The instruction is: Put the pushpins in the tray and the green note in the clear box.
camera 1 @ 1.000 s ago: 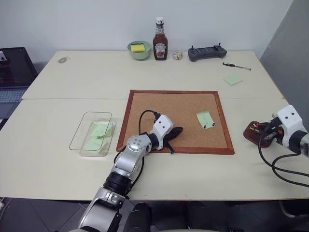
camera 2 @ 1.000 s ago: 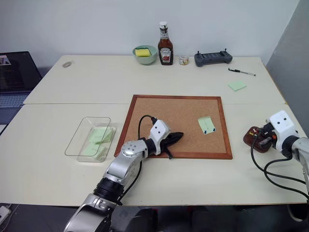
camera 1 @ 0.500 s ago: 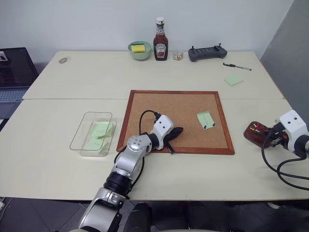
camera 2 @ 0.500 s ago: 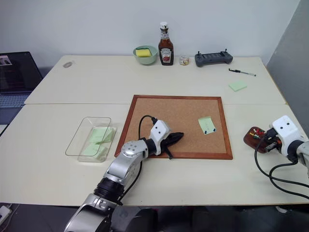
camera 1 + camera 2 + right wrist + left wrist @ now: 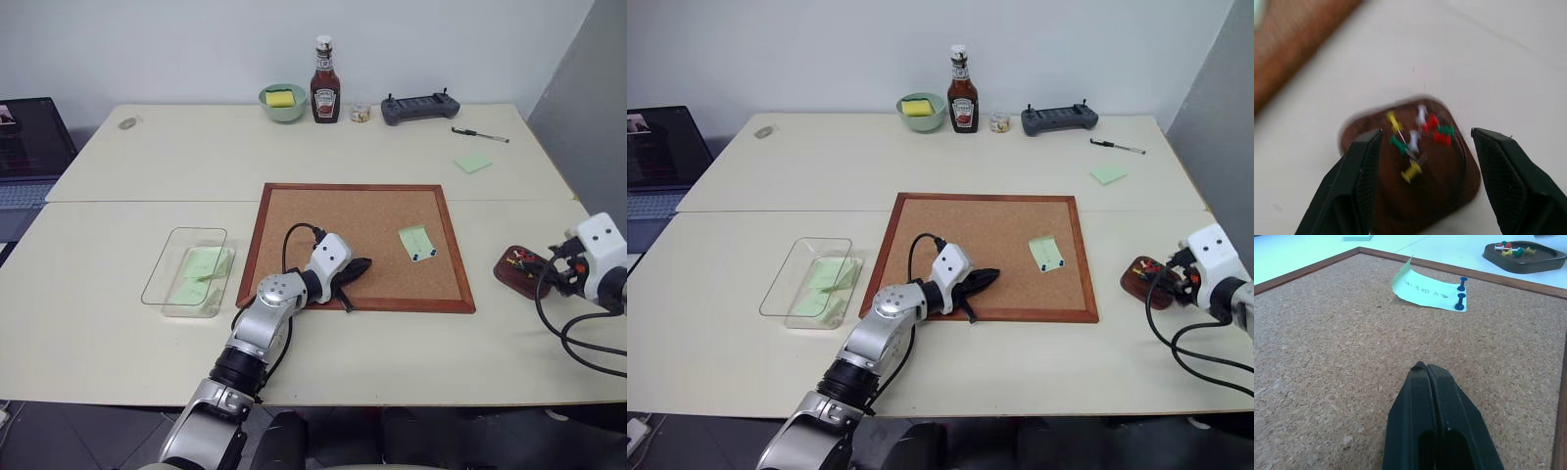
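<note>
Two blue pushpins (image 5: 1461, 290) pin green note (image 5: 417, 242) on corkboard's (image 5: 323, 211) right side (flimsy paper; grip pin heads). Left gripper (image 5: 1427, 369) fingers closed, right gripper (image 5: 1422, 147) fingers open over tray (image 5: 1444, 196).

The corkboard (image 5: 358, 243) is rough, grainy cork in a smooth reddish wood frame. The green note (image 5: 1425, 286) is thin matt paper, the clear box (image 5: 186, 271) glossy see-through plastic, the tray (image 5: 1415, 196) smooth dark brown.
</note>
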Tool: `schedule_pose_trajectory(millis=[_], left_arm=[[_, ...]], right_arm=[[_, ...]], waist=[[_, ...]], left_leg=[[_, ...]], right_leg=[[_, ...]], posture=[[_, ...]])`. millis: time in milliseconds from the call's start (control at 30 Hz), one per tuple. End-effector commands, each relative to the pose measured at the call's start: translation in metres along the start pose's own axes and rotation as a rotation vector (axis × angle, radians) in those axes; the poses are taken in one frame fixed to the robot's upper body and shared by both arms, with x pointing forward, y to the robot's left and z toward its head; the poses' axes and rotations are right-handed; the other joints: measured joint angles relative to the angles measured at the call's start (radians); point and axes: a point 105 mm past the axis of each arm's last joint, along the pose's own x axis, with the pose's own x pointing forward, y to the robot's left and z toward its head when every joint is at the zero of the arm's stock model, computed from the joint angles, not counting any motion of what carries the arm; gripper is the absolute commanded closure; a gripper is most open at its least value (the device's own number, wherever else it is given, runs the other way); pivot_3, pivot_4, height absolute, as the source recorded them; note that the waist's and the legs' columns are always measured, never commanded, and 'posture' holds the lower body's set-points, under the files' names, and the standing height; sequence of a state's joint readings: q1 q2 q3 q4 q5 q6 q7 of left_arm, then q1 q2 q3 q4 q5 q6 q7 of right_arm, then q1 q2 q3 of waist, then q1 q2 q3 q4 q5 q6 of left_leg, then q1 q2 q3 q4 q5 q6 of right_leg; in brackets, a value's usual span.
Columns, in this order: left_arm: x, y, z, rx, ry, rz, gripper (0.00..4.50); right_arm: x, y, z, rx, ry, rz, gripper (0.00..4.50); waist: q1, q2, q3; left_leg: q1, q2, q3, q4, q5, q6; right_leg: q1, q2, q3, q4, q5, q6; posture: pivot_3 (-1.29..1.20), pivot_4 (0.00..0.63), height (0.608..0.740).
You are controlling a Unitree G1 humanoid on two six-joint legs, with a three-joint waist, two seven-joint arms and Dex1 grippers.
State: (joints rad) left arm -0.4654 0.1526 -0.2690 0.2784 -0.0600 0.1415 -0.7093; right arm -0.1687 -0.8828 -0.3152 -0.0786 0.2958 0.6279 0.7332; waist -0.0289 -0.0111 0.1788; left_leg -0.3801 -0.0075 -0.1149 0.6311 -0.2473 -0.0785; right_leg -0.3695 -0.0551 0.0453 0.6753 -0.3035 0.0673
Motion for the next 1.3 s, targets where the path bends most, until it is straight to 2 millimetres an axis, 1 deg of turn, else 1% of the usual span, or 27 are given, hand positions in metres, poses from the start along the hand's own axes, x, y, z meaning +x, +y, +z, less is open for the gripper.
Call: schedule_pose_trajectory(millis=[33, 133, 200, 267, 400, 467, 667, 867, 900, 933, 1000, 1033, 1067, 1300], left_arm=[[0.002, -0.010, -0.017, -0.028, 0.055, -0.032, 4.50], [0.002, -0.010, -0.017, -0.027, 0.055, -0.031, 4.50], [0.003, -0.010, -0.017, -0.026, 0.056, -0.032, 4.50], [0.003, -0.010, -0.016, -0.025, 0.056, -0.033, 4.50], [0.003, -0.011, -0.016, -0.021, 0.056, -0.035, 4.50], [0.003, -0.011, -0.016, -0.020, 0.057, -0.034, 4.50], [0.001, -0.011, -0.016, -0.019, 0.057, -0.028, 4.50], [0.000, -0.010, -0.016, -0.016, 0.058, -0.025, 4.50], [0.000, -0.009, -0.016, -0.016, 0.059, -0.025, 4.50], [0.000, -0.009, -0.016, -0.016, 0.060, -0.024, 4.50], [0.000, -0.009, -0.016, -0.016, 0.061, -0.024, 4.50], [0.000, -0.009, -0.016, -0.017, 0.061, -0.024, 4.50], [0.000, -0.009, -0.016, -0.017, 0.061, -0.024, 4.50], [0.000, -0.011, -0.017, -0.017, 0.063, -0.028, 4.50]], right_arm=[[0.005, 0.040, 0.038, 0.010, -0.172, 0.164, 1.42], [0.014, 0.062, 0.044, 0.024, -0.203, 0.234, 1.42], [0.028, 0.078, 0.045, 0.020, -0.210, 0.266, 1.42], [0.039, 0.088, 0.045, 0.015, -0.215, 0.275, 1.42], [0.057, 0.093, 0.041, 0.006, -0.211, 0.274, 1.42], [0.062, 0.092, 0.040, 0.001, -0.209, 0.272, 1.42], [0.069, 0.089, 0.035, -0.020, -0.206, 0.261, 1.42], [0.072, 0.091, 0.026, -0.045, -0.182, 0.265, 1.42], [0.073, 0.091, 0.025, -0.046, -0.181, 0.263, 1.78], [0.073, 0.091, 0.025, -0.046, -0.181, 0.262, 1.78], [0.073, 0.091, 0.024, -0.047, -0.181, 0.262, 2.36], [0.073, 0.091, 0.024, -0.047, -0.180, 0.262, 2.52], [0.073, 0.091, 0.023, -0.048, -0.177, 0.260, 2.79], [0.071, 0.090, 0.024, -0.070, -0.173, 0.264, 4.00]], waist=[[0.000, -0.001, 0.000], [0.000, 0.000, 0.000], [0.000, 0.000, 0.000], [-0.001, 0.000, 0.000], [0.001, 0.000, 0.000], [0.002, 0.000, 0.000], [0.001, 0.000, 0.000], [0.000, 0.000, 0.000], [0.000, 0.000, 0.000], [0.000, 0.000, 0.000], [0.000, 0.000, 0.000], [0.000, 0.000, 0.000], [0.000, 0.000, 0.000], [0.000, 0.000, 0.000]], left_leg=[[0.000, 0.000, 0.000, 0.000, 0.000, 0.000], [0.000, 0.000, 0.000, 0.000, 0.000, 0.000], [0.000, 0.000, -0.001, 0.000, 0.000, 0.000], [0.000, 0.000, -0.001, 0.000, 0.000, 0.000], [-0.001, 0.000, -0.001, 0.000, 0.000, 0.000], [-0.001, 0.000, -0.001, 0.000, 0.000, 0.000], [-0.001, 0.000, -0.001, 0.000, 0.000, 0.000], [-0.001, 0.000, -0.001, 0.000, 0.000, 0.000], [-0.001, 0.000, -0.001, 0.000, 0.000, 0.000], [-0.001, 0.000, -0.001, 0.000, 0.000, 0.000], [-0.001, 0.000, -0.001, 0.000, 0.000, 0.000], [-0.001, 0.000, -0.001, 0.000, 0.000, 0.000], [0.000, 0.000, -0.001, 0.000, 0.000, 0.000], [-0.001, 0.000, -0.001, 0.000, 0.000, 0.000]], right_leg=[[0.000, 0.000, 0.000, 0.000, 0.000, 0.000], [0.000, 0.000, 0.000, -0.001, 0.000, 0.000], [0.000, 0.000, 0.000, -0.001, 0.000, 0.000], [0.000, 0.000, -0.001, -0.001, 0.000, 0.000], [0.000, 0.000, -0.001, -0.001, 0.000, 0.000], [0.000, 0.000, -0.001, -0.001, 0.000, 0.000], [-0.001, 0.000, -0.001, -0.001, 0.000, 0.000], [-0.001, 0.000, -0.001, -0.001, 0.000, 0.000], [-0.001, 0.000, -0.001, -0.001, 0.000, 0.000], [-0.001, 0.000, -0.001, -0.001, 0.000, 0.000], [-0.001, 0.000, -0.001, -0.001, 0.000, 0.000], [-0.001, 0.000, -0.001, -0.001, 0.000, 0.000], [-0.001, 0.000, -0.001, -0.001, 0.000, 0.000], [-0.001, 0.000, -0.001, -0.001, 0.000, 0.000]], posture=[[0.00, 0.150, 0.740], [0.00, 0.150, 0.740], [0.00, 0.150, 0.740], [0.00, 0.150, 0.740], [0.00, 0.150, 0.740], [0.00, 0.150, 0.740], [0.00, 0.150, 0.740], [0.00, 0.150, 0.740], [0.00, 0.150, 0.740], [0.00, 0.150, 0.740], [0.00, 0.150, 0.740], [0.00, 0.150, 0.740], [0.00, 0.150, 0.740], [0.00, 0.150, 0.740]])
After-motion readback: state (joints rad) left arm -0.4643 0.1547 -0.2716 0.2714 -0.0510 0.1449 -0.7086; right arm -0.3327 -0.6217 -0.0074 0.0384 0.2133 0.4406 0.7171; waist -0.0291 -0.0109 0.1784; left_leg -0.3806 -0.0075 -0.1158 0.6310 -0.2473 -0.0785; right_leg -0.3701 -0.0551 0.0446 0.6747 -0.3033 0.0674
